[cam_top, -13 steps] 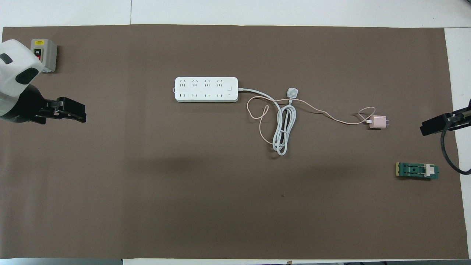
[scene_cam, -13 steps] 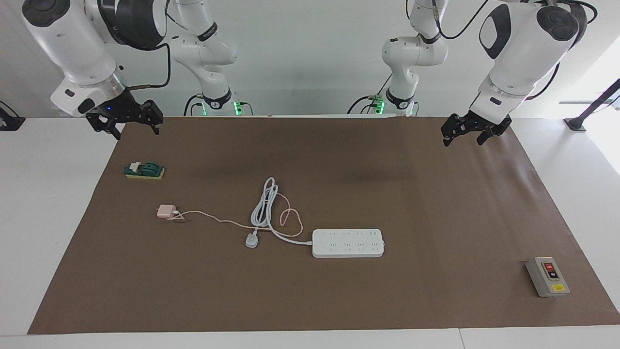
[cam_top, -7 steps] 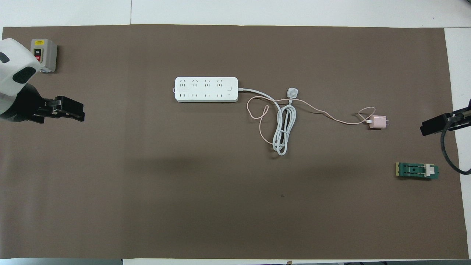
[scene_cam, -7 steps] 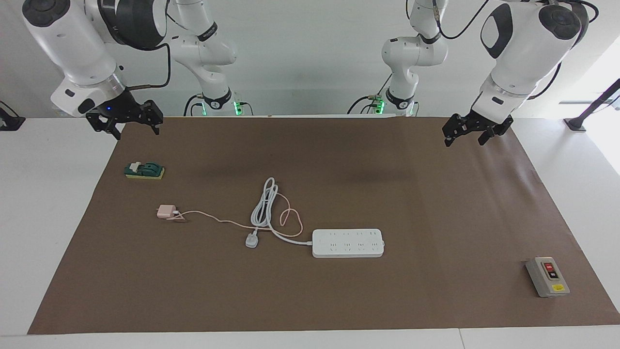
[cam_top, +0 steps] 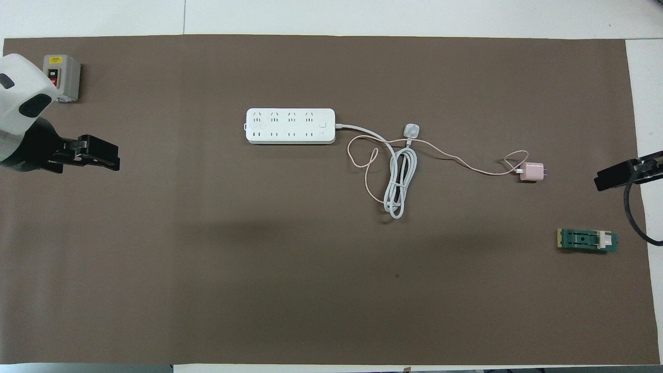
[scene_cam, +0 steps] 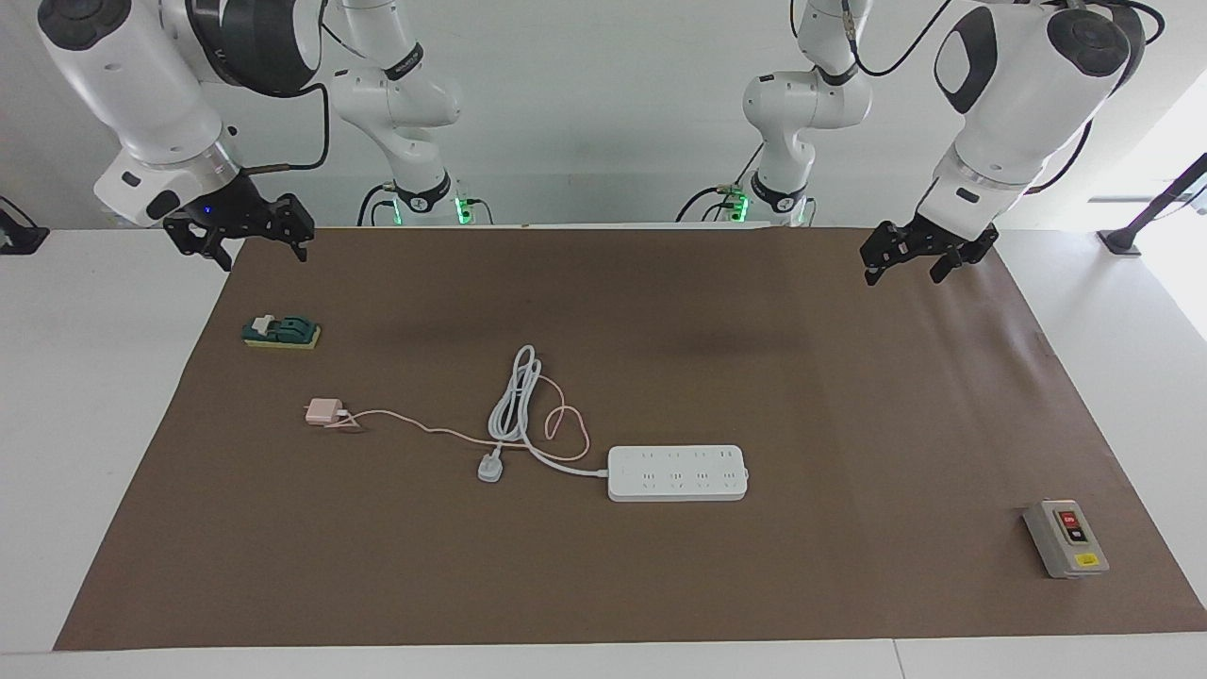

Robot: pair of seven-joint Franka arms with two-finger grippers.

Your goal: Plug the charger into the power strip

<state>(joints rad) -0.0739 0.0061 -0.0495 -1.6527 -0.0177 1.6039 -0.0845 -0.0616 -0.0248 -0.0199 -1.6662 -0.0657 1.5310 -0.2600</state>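
Brown mat (scene_cam: pixel 849 424) covers the table. The facing view shows both arms cut off by the picture's top edge; the overhead view shows only their ends. The left gripper (scene_cam: pixel 913 256) hangs over the mat at its own end, fingers apart and empty. The right gripper (scene_cam: pixel 240 240) hangs over the other end, fingers apart too. The power strip (scene_cam: pixel 677 472) lies mid-mat. The charger (scene_cam: pixel 322 411) lies unplugged toward the right arm's end, near a green block (scene_cam: pixel 281 332).
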